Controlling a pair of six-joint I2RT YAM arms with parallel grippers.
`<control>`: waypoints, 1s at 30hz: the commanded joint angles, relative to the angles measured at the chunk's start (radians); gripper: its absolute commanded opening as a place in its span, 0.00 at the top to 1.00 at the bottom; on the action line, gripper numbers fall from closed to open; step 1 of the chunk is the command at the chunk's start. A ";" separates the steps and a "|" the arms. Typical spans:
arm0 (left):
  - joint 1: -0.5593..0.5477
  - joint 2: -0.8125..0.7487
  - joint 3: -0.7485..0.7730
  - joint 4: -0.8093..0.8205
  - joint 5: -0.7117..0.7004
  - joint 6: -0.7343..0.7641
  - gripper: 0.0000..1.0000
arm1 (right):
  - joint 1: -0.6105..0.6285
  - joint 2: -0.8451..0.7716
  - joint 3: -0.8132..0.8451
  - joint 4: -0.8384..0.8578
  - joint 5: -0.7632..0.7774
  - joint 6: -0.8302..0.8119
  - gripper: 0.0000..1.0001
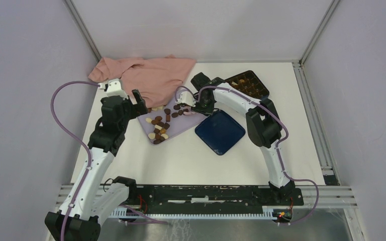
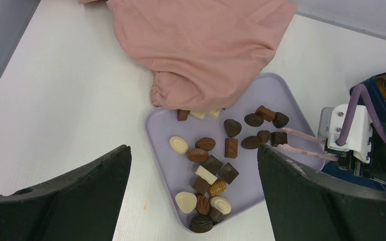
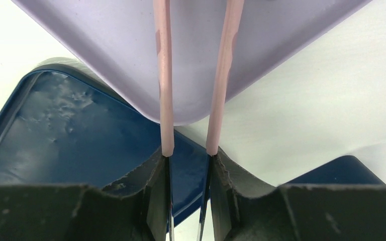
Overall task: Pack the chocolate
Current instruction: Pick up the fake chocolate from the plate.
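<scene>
Left gripper (image 2: 193, 150) first: its black fingers stand as wide apart as I ever see them, with nothing between them, and it hangs high just off the left end of the lilac tray (image 2: 274, 95). I judge it is parked there to leave the work to the other arm. A pink cloth (image 2: 201, 45) lies behind it on the table (image 1: 191, 160), its hem draped over the tray's far edge and half covering a few pieces.

On the tray sits the chocolate (image 2: 213, 164), loose dark, brown and cream pieces scattered down its length. At the right end of the tray, the pink tweezers (image 3: 165, 75) reach in from the right gripper (image 3: 188, 165), whose fingers press on them from both sides. The thin prongs suit pieces this small (the bare fingers would be far too clumsy). The prongs are partly apart and lie either side of a dark square piece (image 2: 278, 138). I cannot tell whether they actually pinch it.

Just right of the tray lies a blue lid (image 1: 220, 131), set aside so the dark blue box (image 1: 265, 90) beyond it is open. Several of its compartments already hold pieces, so packing looks under way with much left.
</scene>
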 commanded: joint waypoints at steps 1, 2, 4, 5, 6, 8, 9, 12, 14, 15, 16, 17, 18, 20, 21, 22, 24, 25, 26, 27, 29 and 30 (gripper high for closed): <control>0.007 -0.004 0.001 0.018 0.012 0.048 0.00 | -0.003 -0.091 -0.004 0.011 -0.027 0.005 0.81; 0.006 -0.003 0.001 0.018 0.011 0.049 0.00 | -0.007 -0.095 -0.004 0.011 -0.033 0.005 0.81; 0.008 -0.003 0.001 0.018 0.012 0.049 0.00 | -0.013 -0.097 -0.006 0.010 -0.048 0.006 0.82; 0.007 -0.003 0.001 0.019 0.014 0.049 0.00 | -0.015 -0.099 -0.006 0.008 -0.052 0.006 0.82; 0.007 -0.003 0.001 0.018 0.014 0.048 0.00 | -0.017 -0.099 -0.008 0.009 -0.056 0.007 0.83; 0.008 -0.003 0.001 0.019 0.013 0.049 0.00 | -0.019 -0.101 -0.010 0.009 -0.061 0.006 0.83; 0.007 -0.003 0.001 0.018 0.013 0.049 0.00 | -0.020 -0.101 -0.012 0.010 -0.062 0.006 0.83; 0.006 -0.002 0.001 0.018 0.014 0.049 0.00 | -0.027 -0.100 -0.015 0.011 -0.066 0.007 0.83; 0.007 -0.003 0.001 0.019 0.012 0.048 0.00 | -0.033 -0.101 -0.014 0.009 -0.076 0.008 0.83; 0.007 -0.003 0.001 0.018 0.012 0.049 0.00 | -0.036 -0.105 -0.016 0.009 -0.080 0.008 0.83; 0.007 -0.003 0.001 0.018 0.012 0.049 0.00 | -0.039 -0.107 -0.016 0.008 -0.082 0.007 0.84; 0.006 -0.002 0.001 0.018 0.012 0.048 0.00 | -0.045 -0.112 -0.018 0.007 -0.085 0.008 0.84; 0.007 -0.002 0.000 0.018 0.012 0.049 0.00 | -0.053 -0.120 -0.019 0.005 -0.094 0.008 0.84; 0.007 -0.001 0.000 0.018 0.012 0.049 0.00 | -0.069 -0.136 -0.021 0.003 -0.110 0.008 0.84; 0.006 0.001 0.001 0.018 0.013 0.049 0.00 | -0.077 -0.145 -0.021 0.000 -0.116 0.008 0.84; 0.006 0.001 0.001 0.019 0.014 0.048 0.00 | -0.087 -0.154 -0.022 -0.001 -0.122 0.008 0.84; 0.007 0.001 -0.001 0.019 0.014 0.049 0.00 | -0.111 -0.172 -0.025 -0.002 -0.132 0.008 0.84; 0.008 0.002 -0.001 0.018 0.014 0.049 0.00 | -0.126 -0.183 -0.028 -0.003 -0.136 0.008 0.84; 0.007 0.003 0.000 0.019 0.014 0.049 0.00 | -0.140 -0.193 -0.029 -0.002 -0.138 0.007 0.84; 0.007 0.003 -0.001 0.018 0.014 0.048 0.00 | -0.159 -0.201 -0.029 -0.002 -0.141 0.007 0.84; 0.007 0.002 0.000 0.018 0.014 0.048 0.00 | -0.196 -0.215 -0.033 -0.003 -0.147 0.006 0.84; 0.007 0.002 -0.001 0.018 0.014 0.049 0.00 | -0.215 -0.224 -0.035 -0.001 -0.150 0.005 0.84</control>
